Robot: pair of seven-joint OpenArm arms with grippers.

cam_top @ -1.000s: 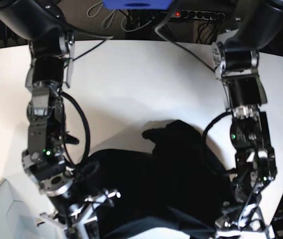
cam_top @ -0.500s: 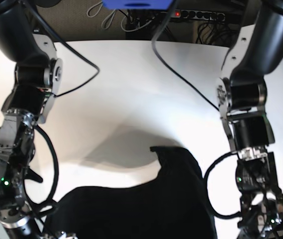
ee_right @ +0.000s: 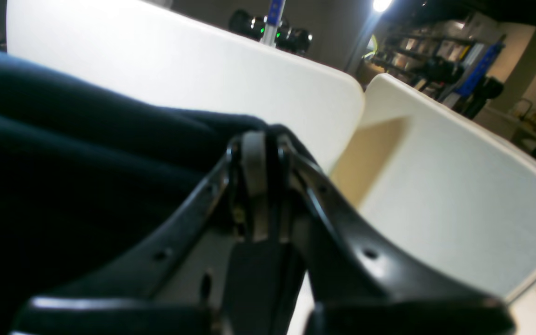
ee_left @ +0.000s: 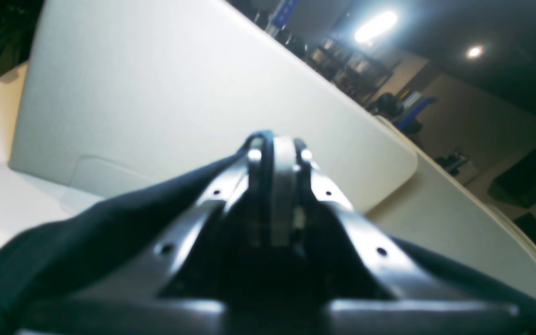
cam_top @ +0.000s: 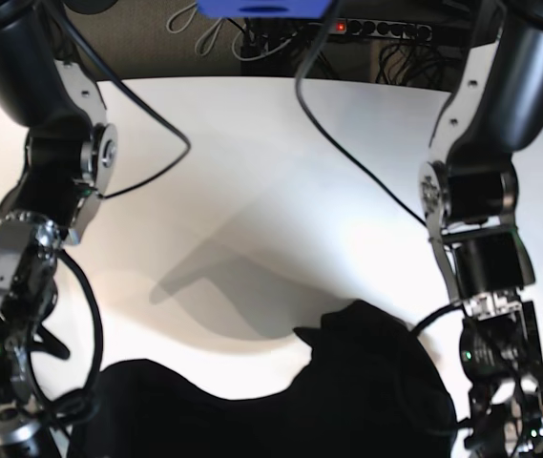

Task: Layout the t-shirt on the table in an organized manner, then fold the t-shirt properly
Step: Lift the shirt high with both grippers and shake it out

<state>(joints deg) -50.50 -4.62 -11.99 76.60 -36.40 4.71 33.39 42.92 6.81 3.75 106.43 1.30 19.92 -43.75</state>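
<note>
Both hands, left hand (ee_left: 275, 153) and right hand (ee_right: 261, 139), pinched the soft, floppy shirt (cam_top: 366, 401) above the counter (cam_top: 271, 153).

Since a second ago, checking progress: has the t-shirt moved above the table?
Yes. The t-shirt has moved toward the base view's bottom edge, baring more table.

I see the black cotton t-shirt (cam_top: 281, 401) held up above the near edge of the large white bench (cam_top: 271, 162), hanging between my two arms, the bench stretching behind it.
</note>
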